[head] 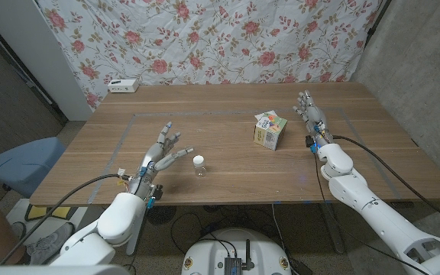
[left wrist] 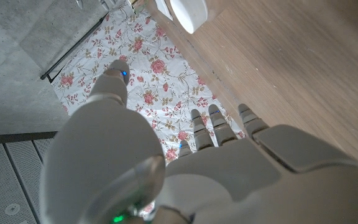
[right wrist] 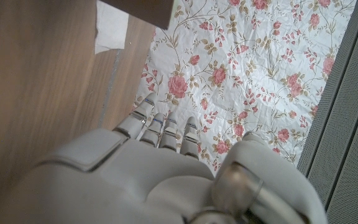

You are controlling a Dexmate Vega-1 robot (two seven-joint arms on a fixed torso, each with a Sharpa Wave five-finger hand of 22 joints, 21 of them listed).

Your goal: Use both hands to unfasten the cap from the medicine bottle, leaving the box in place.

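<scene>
Behind the brown wooden table (head: pixel 228 164) we see a white curtain printed with pink roses (head: pixel 205 38), and a small white box-shaped device (head: pixel 123 85) at the table's eleven o'clock corner. Our left hand (head: pixel 163 153) holds nothing, fingers spread. Just beside it, toward three o'clock, stands the small clear medicine bottle with a white cap (head: pixel 198 164), untouched. Further right sits the green and orange cardboard box (head: pixel 269 130). Our right hand (head: pixel 312 116) is empty, fingers apart.

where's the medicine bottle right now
In the head view the medicine bottle stands upright on the table's near left part, just right of the left hand fingertips and well left of the box.
</scene>
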